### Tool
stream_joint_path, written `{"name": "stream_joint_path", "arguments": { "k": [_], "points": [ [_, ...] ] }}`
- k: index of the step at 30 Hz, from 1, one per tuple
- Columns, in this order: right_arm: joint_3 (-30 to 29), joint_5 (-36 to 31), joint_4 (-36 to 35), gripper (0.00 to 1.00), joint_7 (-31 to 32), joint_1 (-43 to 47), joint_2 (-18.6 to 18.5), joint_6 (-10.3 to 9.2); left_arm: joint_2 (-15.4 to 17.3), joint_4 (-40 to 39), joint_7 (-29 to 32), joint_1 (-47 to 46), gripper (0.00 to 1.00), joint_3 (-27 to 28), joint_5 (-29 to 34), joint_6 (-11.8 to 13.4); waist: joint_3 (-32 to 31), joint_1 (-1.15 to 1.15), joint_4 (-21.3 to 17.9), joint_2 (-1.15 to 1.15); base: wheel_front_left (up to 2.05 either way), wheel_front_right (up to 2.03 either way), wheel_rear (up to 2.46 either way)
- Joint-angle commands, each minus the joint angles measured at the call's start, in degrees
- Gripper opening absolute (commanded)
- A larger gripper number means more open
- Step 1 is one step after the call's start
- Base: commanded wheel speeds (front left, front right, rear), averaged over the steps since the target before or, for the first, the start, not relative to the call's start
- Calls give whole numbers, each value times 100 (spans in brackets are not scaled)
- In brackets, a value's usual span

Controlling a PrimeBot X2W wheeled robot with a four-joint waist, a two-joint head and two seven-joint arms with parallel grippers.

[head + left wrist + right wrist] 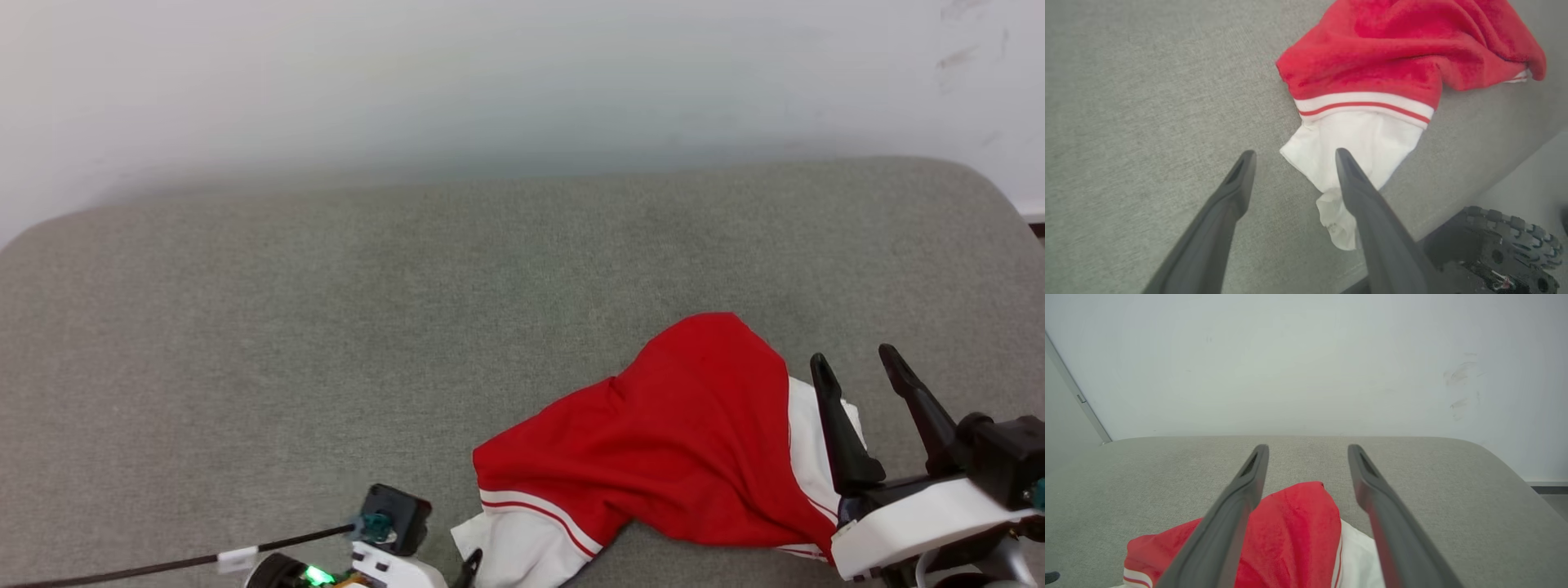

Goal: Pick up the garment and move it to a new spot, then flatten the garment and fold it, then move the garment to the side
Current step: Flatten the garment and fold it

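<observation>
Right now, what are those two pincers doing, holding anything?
Left pincer: open, empty, near the garment.
Right pincer: open, empty, over the garment.

No text, number, label or brand can be read on the garment or on anything around it.

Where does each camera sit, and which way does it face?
Head view: on the head, facing forward and down at the grey cushion and crumpled garment; open right gripper lower right, left arm's end at bottom.
Left wrist view: on the left wrist, facing down along the open left gripper at the garment's white sleeve.
Right wrist view: on the right wrist, facing across the cushion to the white wall, between its own two fingers.
Shared: all three show the garment and cushion.
</observation>
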Motion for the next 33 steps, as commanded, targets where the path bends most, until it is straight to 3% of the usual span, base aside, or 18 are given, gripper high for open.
{"name": "stream_joint_path", "arguments": {
  "k": [1, 15, 17, 19, 28, 33],
  "points": [
    [26, 4, -19, 100, -23, -84, -26, -2, 30, 45, 119, -106, 100, -79, 0, -62, 147, 0, -52, 0, 0, 0, 0],
    [107, 165, 104, 100, -128, -410, -98, -2, -301, 1142, 1441, -524, 100, -929, -188, -672, 680, 0, -254, 0, 0, 0, 0],
    [95, 163, 133, 100, -134, -429, -105, -2, -362, 1294, 1574, -496, 45, -958, -288, -681, 662, 0, -259, 0, 0, 0, 0],
    [79, 161, 164, 100, -122, -407, -101, -2, -390, 1388, 1579, -494, 0, -948, -355, -691, 609, 0, -254, 0, 0, 0, 0],
    [-131, 270, 280, 100, 117, -183, -73, -2, -406, 1174, 566, -504, 0, -396, -256, -347, 235, 0, -72, 0, 0, 0, 0],
    [-504, 432, 663, 100, 657, 4, -179, -3, -364, 919, -85, -418, 0, -116, -128, -90, 47, 0, 68, 0, 0, 0, 0]
  ]
}}
